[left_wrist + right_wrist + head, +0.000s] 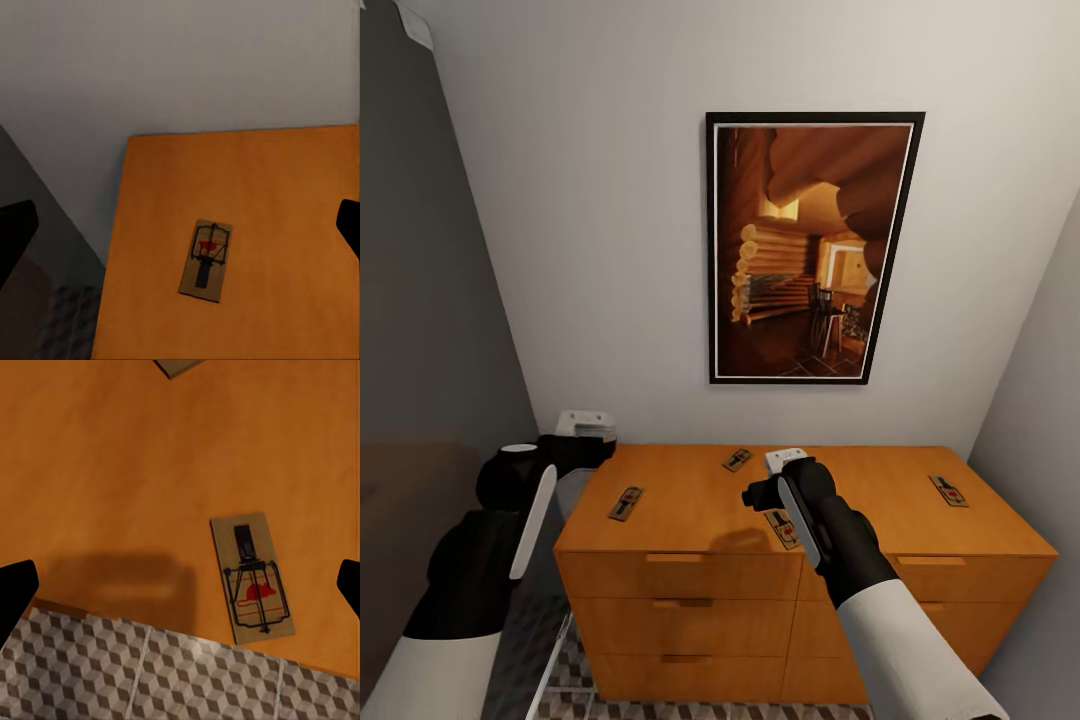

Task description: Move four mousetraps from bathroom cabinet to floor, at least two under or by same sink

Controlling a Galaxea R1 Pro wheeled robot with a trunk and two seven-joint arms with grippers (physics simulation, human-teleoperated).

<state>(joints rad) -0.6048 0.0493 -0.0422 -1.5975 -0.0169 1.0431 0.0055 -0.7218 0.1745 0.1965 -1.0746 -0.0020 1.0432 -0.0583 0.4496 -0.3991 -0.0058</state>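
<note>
So far nothing is moved: we see all four mousetraps (pixel 626 503) on the cabinet (pixel 700 590) top at lower centre, both our left gripper (pixel 582 440) and right gripper (pixel 775 478) spread wide and empty, floor placement all remaining.

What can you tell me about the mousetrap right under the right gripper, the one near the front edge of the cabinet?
The mousetrap is a small flat rectangular tan board that looks like wood, with dark wire parts, a black tab at one end and a red mouse printed under the wire frame. It lies flat on the cabinet top, close to the front edge and slightly askew to it. Nothing but the top touches it. The right gripper hangs above it, fingers spread wide, not touching.
</note>
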